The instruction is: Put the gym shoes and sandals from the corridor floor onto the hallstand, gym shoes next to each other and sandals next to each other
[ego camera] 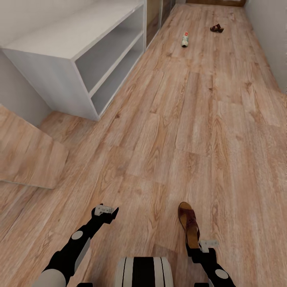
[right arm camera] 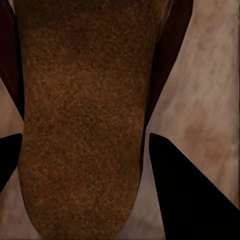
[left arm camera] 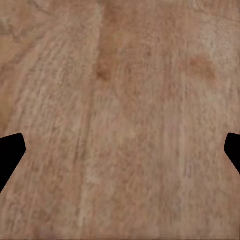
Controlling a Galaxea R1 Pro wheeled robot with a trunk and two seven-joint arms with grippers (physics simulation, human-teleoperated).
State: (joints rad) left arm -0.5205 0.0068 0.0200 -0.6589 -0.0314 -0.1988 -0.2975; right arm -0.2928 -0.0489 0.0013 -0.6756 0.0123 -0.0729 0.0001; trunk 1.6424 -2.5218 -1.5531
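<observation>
Straddling the near sandal, the right gripper has its jaws spread, one dark fingertip on each side of the footbed's rounded end. Contact between fingers and leather cannot be confirmed; in the right wrist view the larger finger sits just beside the sole edge, the other finger cut off at the frame border. Nothing is lifted: the near sandal lies flat on the corridor floor, close to the robot on the right, its long axis running near to far. The right gripper is at the sandal's near end, which it partly covers in the head view.

Left gripper: spread wide, released, holding nothing. Only the two black fingertips show at the frame edges, with bare planks between them. From the head, the left gripper hangs over floor well to the left of the sandal.

Far down the corridor: one gym shoe, white with a red spot, small and hard to resolve; to its right and slightly farther, the second sandal, dark brown, detail lost at that range. The two are apart from each other.

Left side: a white two-shelf bench against the wall, its far end cut off by the frame.
</observation>
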